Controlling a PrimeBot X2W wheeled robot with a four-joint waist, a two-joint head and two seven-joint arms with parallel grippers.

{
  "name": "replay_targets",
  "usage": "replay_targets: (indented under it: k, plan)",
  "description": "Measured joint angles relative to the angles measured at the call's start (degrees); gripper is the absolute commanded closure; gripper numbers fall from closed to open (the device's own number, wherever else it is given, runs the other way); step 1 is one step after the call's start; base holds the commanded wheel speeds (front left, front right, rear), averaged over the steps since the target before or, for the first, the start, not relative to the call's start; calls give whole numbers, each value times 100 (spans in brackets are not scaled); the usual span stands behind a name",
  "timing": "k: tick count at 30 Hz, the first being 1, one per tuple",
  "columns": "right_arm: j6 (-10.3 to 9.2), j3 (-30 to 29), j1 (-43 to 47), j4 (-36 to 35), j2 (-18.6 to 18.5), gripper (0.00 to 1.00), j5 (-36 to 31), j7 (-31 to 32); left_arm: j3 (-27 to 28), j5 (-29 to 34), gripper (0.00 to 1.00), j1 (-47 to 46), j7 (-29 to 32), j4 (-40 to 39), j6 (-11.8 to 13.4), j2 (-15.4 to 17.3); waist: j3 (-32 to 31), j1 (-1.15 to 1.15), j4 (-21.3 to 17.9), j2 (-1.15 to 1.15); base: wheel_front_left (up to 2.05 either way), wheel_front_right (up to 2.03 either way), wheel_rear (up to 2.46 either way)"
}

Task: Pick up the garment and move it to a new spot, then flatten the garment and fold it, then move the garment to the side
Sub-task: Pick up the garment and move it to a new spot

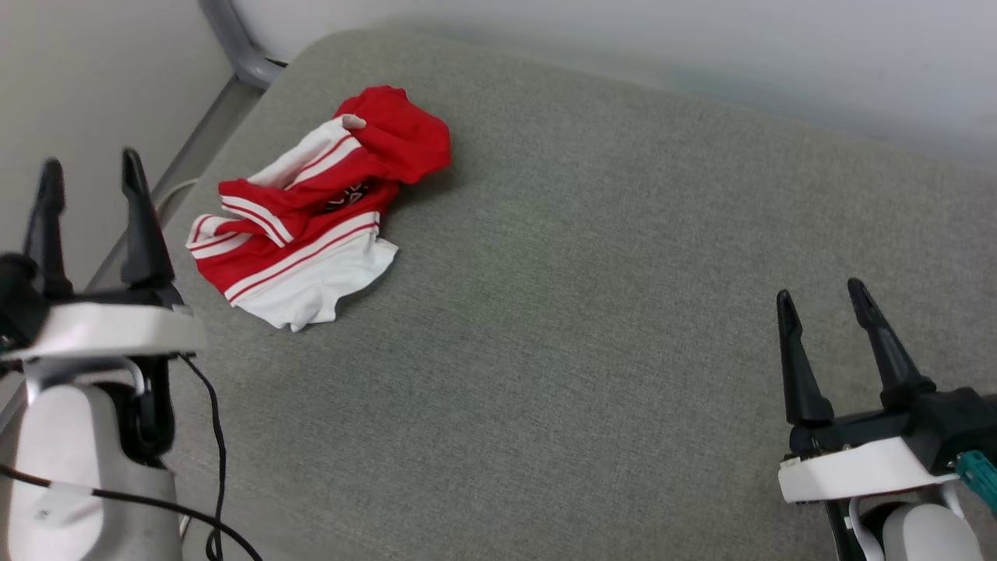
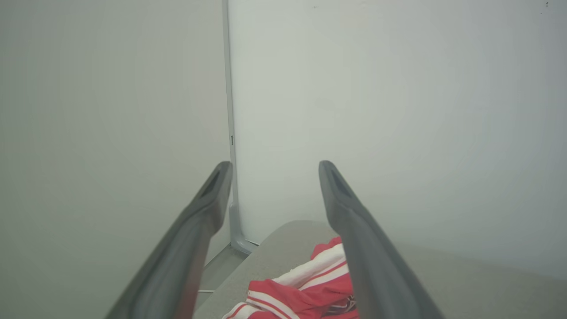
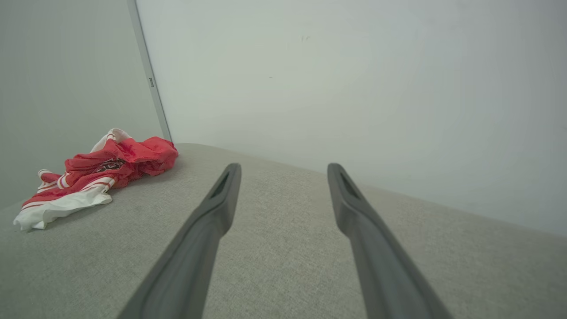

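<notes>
From the head view, the garment (image 1: 311,226) lies crumpled in a heap on the far left of the counter (image 1: 584,327), close to its left edge. My left tool (image 1: 92,160) stands at the lower left, fingers spread with nothing between them. The heap is just ahead of it and to its right, not touching. My right tool (image 1: 819,290) is spread and empty too, well apart from the cloth, with bare counter between.

I judge it soft, light and limp. It will sag and trail when lifted, and the smooth jersey may slip from a shallow pinch. The red hump at the far end or the white flap at the near end looks best to take. Whether that flap is a sleeve I cannot say for sure in this tangle.

In the left wrist view, my left tool (image 2: 274,164) points at the wall, and the garment (image 2: 301,288) sits low beneath the fingertips, partly behind one finger. I would have to tip down to reach it.

In the right wrist view, my right tool (image 3: 284,166) aims over bare counter (image 3: 443,230), with the garment (image 3: 102,170) far off to the left
</notes>
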Motion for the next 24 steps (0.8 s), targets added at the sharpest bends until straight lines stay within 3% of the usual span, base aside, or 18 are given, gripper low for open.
replay_targets:
  k: [6, 11, 19, 24]
  plan:
    - [0, -2, -346, -264, 0, 0, -283, 0, -29, -457, 0, -975, 0, 363, -71, 459, 650, 1, -183, 0, 0, 0, 0]
    - [0, -12, -541, -459, 0, 0, -432, 0, -802, -1362, 0, -1545, 136, 1001, -78, 1160, 1131, 1, -343, 0, 0, 0, 0]
    - [0, -60, -750, -656, 1, 0, -547, 0, -2014, -2799, 0, -2226, 1846, 1716, -78, 2262, 1662, 1, -559, 0, 0, 0, 0]
    - [0, -68, -847, -725, 1, 0, -590, 0, -2605, -3485, 0, -2437, 2982, 2082, -78, 2603, 1870, 1, -659, 0, 0, 0, 0]
